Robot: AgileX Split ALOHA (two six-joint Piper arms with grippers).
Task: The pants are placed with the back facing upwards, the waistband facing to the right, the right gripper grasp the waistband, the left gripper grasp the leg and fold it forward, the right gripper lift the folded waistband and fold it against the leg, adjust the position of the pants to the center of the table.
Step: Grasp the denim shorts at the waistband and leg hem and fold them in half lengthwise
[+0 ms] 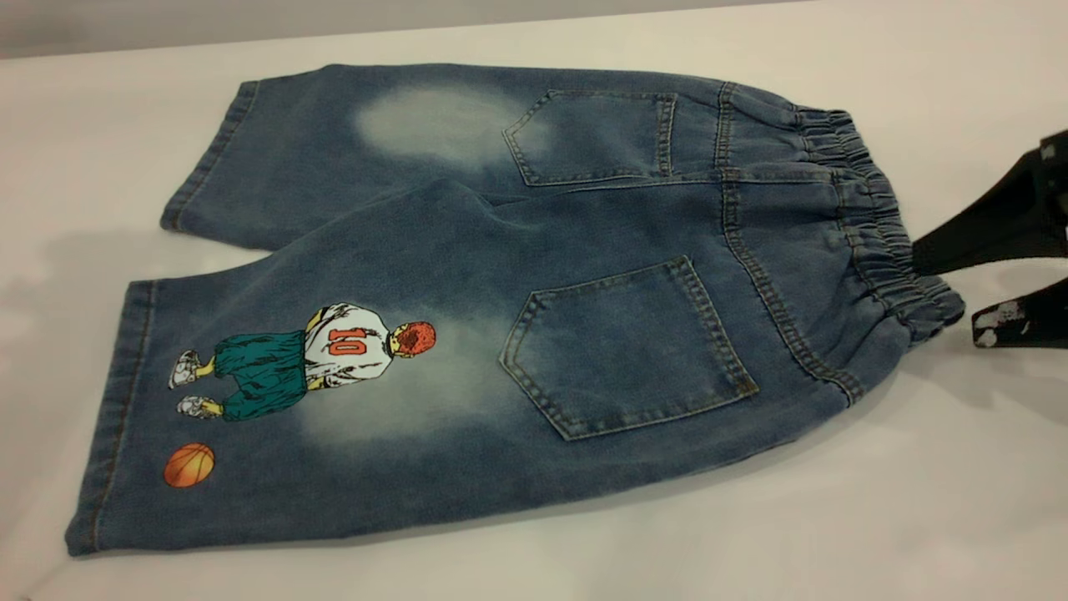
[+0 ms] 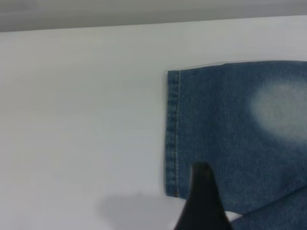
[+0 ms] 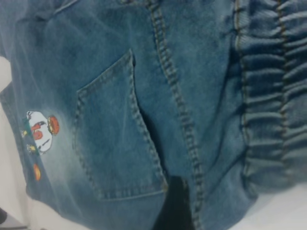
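The pants [image 1: 534, 275] lie flat on the table [image 1: 834, 534], back pockets up. The ruffled waistband [image 1: 868, 209] points right. The leg [image 1: 275, 392] with the number-10 player print is the nearer one. My right gripper [image 1: 948, 290] is at the waistband's near corner and stands open: one black finger hovers by the band, the other over the table beside it. In the right wrist view a dark finger [image 3: 175, 206] hovers over the denim next to the waistband [image 3: 273, 96]. My left gripper [image 2: 204, 203] shows only as a black part over the hem of the unprinted leg [image 2: 230, 129].
White tabletop surrounds the shorts, with wide bare room in front [image 1: 584, 559] and left of the leg hems [image 2: 81, 124]. The table's far edge [image 1: 250, 37] runs close behind the unprinted leg.
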